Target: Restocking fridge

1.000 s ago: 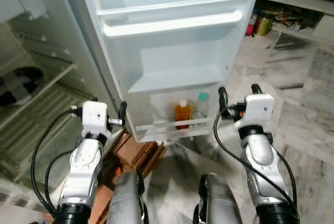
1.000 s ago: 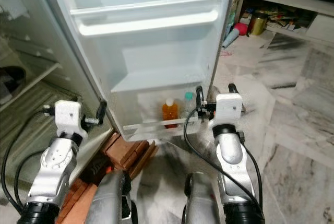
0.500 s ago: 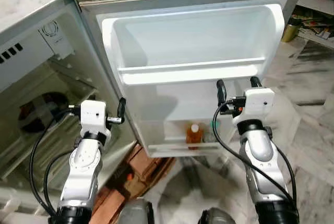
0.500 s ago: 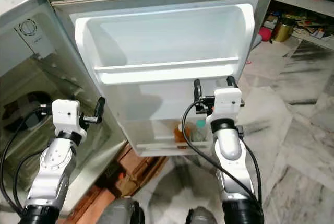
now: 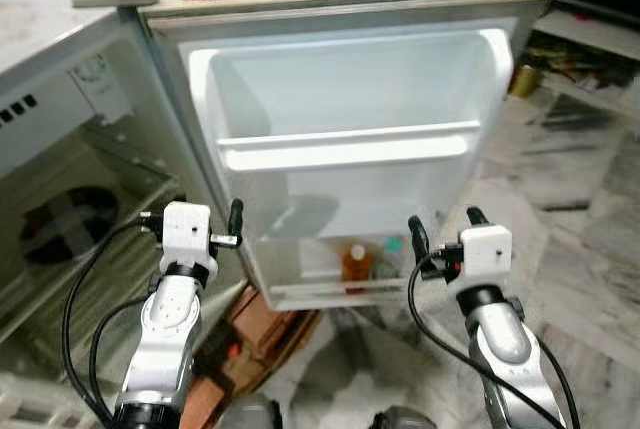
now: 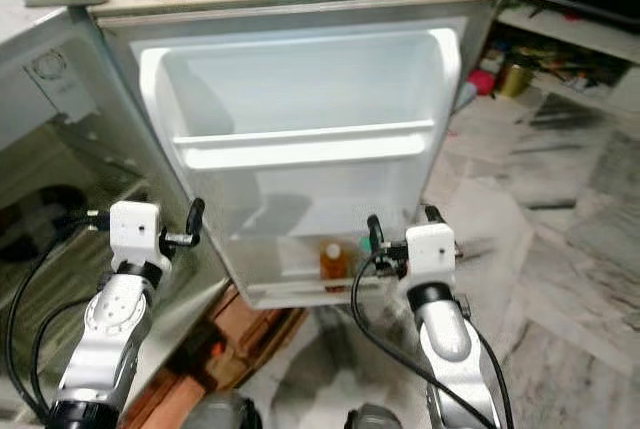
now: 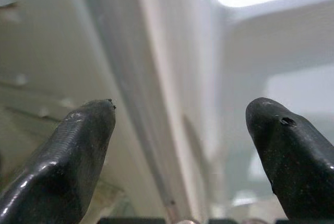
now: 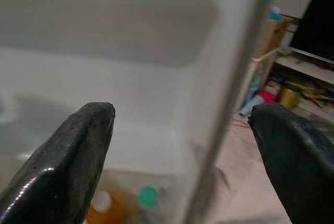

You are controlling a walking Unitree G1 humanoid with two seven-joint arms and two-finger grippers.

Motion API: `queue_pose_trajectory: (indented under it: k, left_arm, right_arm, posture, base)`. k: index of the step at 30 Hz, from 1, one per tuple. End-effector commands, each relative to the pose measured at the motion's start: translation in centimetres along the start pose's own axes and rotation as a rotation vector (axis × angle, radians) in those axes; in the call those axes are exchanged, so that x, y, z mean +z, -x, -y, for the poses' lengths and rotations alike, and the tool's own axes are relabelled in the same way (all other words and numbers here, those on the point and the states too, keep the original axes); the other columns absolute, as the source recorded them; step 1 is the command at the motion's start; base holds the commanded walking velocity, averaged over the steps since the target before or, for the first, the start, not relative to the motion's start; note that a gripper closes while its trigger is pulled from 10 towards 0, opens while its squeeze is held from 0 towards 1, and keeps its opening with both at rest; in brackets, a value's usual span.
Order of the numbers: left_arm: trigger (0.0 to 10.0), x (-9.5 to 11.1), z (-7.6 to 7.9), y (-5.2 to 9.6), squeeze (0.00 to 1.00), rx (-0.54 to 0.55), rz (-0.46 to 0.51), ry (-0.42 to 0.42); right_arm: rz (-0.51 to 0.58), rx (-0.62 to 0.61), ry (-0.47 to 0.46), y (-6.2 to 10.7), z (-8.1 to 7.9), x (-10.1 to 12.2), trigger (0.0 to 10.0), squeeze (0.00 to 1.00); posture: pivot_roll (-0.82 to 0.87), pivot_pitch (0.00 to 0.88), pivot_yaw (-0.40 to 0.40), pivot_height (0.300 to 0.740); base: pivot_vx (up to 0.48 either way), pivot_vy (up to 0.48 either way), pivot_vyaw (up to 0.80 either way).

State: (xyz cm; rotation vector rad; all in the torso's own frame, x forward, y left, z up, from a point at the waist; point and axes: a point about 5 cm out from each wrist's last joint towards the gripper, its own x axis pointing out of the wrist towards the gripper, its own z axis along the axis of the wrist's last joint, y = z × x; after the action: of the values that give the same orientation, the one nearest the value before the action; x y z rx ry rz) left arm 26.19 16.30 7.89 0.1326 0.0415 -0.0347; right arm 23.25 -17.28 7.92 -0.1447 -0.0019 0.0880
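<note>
The fridge door (image 5: 350, 99) stood wide open in front of the robot, and its white inner side faced the camera. An upper door shelf (image 5: 345, 149) ran across the door from edge to edge. In the bottom door shelf (image 5: 330, 289) stood an orange bottle (image 5: 354, 264) with a white cap, and just beside it, toward the right edge of the door, a clear bottle with a green cap (image 5: 391, 254). Both bottles stood upright behind the low rail of that shelf.

The left gripper (image 7: 180, 145) was held up near the hinge edge of the door, where the door met the fridge body (image 5: 70, 159). Its two black fingers were apart and nothing was between them. The right gripper (image 8: 180, 151) was held up before the bottom door shelf, close to the free edge of the door. Its fingers were also wide apart and held nothing.

Under the door, wooden blocks (image 5: 250, 334) lay on the marble floor (image 5: 590, 239). At the far right, a low shelf with small items (image 6: 560, 49) stood against the wall.
</note>
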Motion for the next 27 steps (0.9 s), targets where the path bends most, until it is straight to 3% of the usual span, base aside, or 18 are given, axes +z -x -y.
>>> queue_pose_trajectory:
  k: [1,11,19,27]
  left_arm:
    - [10.0,-0.4,0.2,0.1,0.00,-0.011,-0.021,-0.014]
    - [10.0,-0.5,0.1,-0.4,0.00,-0.012,-0.029,-0.033]
    - [10.0,-0.7,0.3,-0.2,0.00,-0.007,-0.038,-0.021]
    - [10.0,-1.0,0.4,-0.2,0.00,-0.007,-0.052,-0.035]
  right_arm:
    - [0.002,-0.012,0.007,0.0,0.4,0.1,10.0,0.00]
    - [0.068,-0.038,-0.038,-1.9,0.6,1.7,10.0,0.00]
    - [0.071,-0.011,-0.072,-2.3,-0.6,1.7,10.0,0.00]
    - [0.079,-0.004,-0.078,-2.7,-0.5,1.9,10.0,0.00]
  posture:
    - [0.02,0.028,0.028,0.740]
    - [0.03,0.013,0.022,0.740]
    - [0.04,0.008,0.015,0.740]
    - [0.04,0.003,0.018,0.740]
  base:
    - [0.000,-0.371,0.00]
    - [0.000,-0.471,0.04]
    - [0.000,-0.480,0.69]
    - [0.000,-0.480,0.66]
